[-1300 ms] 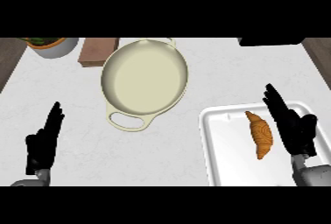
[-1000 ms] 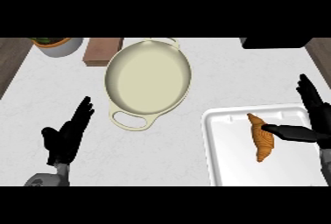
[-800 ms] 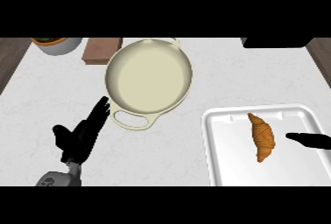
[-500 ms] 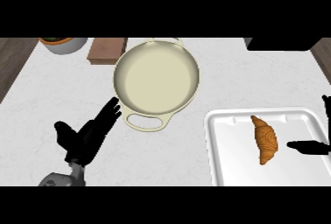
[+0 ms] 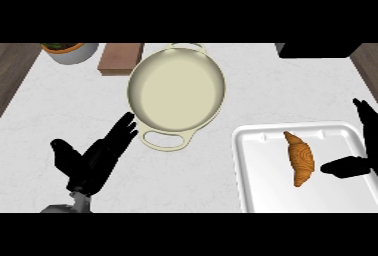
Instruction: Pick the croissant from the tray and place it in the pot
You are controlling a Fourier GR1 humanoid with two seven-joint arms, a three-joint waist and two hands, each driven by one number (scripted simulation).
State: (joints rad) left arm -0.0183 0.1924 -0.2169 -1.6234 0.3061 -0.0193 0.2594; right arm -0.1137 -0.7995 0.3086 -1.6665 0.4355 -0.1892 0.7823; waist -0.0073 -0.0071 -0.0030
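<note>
You are looking steeply down at a pale, marbled table. A golden-brown croissant lies lengthwise on a white tray at the lower right, nothing holding it. Your right robot hand shows at the right edge, over the tray's right side: fingers straight and pointing up, thumb reaching left toward the croissant and ending just beside it without touching. That hand is open and holds nothing.

Up and to the left of the tray stands a cream oval pot with a loop handle at each end, its near handle pointing toward you.

Your left robot hand shows at the lower left, fingers straight and spread, thumb out to the left, fingertips near the pot's near handle but apart from it. It is open and holds nothing.

Along the far edge sit a grey bowl with something green in it, a brown block and a black object.
</note>
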